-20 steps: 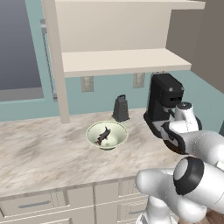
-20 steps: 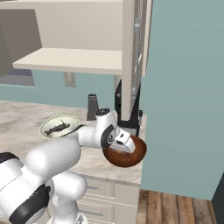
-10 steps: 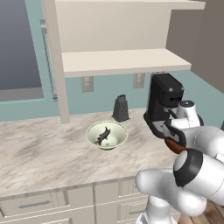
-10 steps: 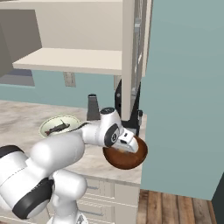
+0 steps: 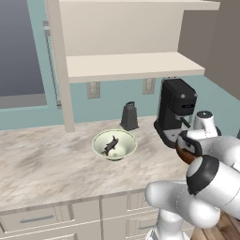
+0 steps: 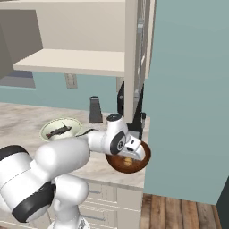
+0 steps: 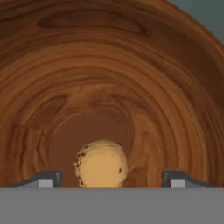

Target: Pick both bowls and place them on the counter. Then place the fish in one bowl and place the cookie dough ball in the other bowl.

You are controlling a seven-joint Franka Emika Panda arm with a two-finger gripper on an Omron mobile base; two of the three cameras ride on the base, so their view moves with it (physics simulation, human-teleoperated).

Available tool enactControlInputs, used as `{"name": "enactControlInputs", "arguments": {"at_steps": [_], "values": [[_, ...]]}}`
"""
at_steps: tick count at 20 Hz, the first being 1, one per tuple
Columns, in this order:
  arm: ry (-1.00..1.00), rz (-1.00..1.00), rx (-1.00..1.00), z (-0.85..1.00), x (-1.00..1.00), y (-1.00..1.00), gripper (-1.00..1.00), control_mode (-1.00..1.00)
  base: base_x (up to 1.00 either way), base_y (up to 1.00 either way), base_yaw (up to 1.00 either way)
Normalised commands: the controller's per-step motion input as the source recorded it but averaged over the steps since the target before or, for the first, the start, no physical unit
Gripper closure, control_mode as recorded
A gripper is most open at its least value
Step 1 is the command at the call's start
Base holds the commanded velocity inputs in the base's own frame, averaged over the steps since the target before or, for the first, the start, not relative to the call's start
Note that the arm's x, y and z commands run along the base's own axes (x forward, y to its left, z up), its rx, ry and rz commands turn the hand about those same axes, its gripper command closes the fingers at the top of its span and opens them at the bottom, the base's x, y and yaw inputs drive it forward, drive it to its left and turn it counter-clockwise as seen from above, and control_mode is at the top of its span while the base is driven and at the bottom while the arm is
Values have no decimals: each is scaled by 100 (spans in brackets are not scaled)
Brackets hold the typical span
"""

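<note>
Hovering hand (image 7: 107, 178) open over cookie dough ball (image 7: 101, 164) inside reddish-brown bowl (image 7: 131, 78).

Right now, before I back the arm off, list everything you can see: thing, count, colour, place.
Cream-white bowl: 1, pale green inside, on the counter, which is marbled beige-grey.
Fish: 1, dark grey, inside the cream-white bowl.
Reddish-brown bowl: 1, wood-like, at the counter's right end.
Cookie dough ball: 1, golden-brown, on the reddish-brown bowl's floor.
Coffee machine: 1, black, behind the reddish-brown bowl.
Grater: 1, dark grey, by the back wall.
Shelf: 1, cream, above the counter.
Gripper: 1, open, fingertips either side of the ball and clear of it.
</note>
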Motion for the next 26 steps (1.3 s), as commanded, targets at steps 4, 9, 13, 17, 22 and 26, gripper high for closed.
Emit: {"name": "enactControlInputs", "arguments": {"at_steps": [4, 9, 13, 17, 22, 26], "values": [[-1, 0, 0, 0, -5, -5, -100, -100, 0, 0, 0], [-3, 0, 0, 6, -9, 0, -100, -100, 0, 0, 0], [-11, 0, 0, 14, -9, 12, -100, -100, 0, 0, 0], [-19, 0, -1, 21, -2, 25, -100, -100, 0, 0, 0], [-20, 0, -4, 19, -4, 37, -100, -100, 0, 0, 0], [-11, 0, -8, 26, -12, 31, -100, -100, 0, 0, 0]]}}
